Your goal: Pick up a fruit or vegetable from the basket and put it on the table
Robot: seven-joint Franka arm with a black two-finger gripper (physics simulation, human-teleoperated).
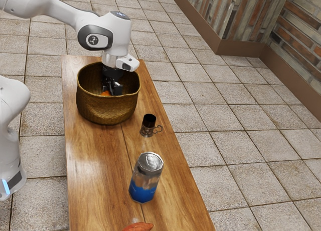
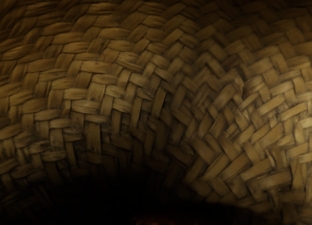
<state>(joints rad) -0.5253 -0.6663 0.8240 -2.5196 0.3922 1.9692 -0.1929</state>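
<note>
In the exterior view the black gripper (image 1: 111, 89) reaches down inside the woven basket (image 1: 107, 109), its lower part hidden behind the basket's front rim. A small orange thing (image 1: 105, 93) is visible inside the basket, right by the gripper; most of it is hidden. The wrist view looks closely at the basket's woven inner wall (image 2: 146, 98), with a dark shape and a faint reddish patch (image 2: 161, 220) at the lower edge. The wooden table (image 1: 95, 166) supports the basket.
A small dark cup with a metal handle (image 1: 148, 126) stands beside the basket. Farther along the table are a blue and silver can (image 1: 146, 177) and an orange-red item (image 1: 138, 226) at the exterior view's lower edge. Another white robot part (image 1: 10, 126) stands at the exterior view's left.
</note>
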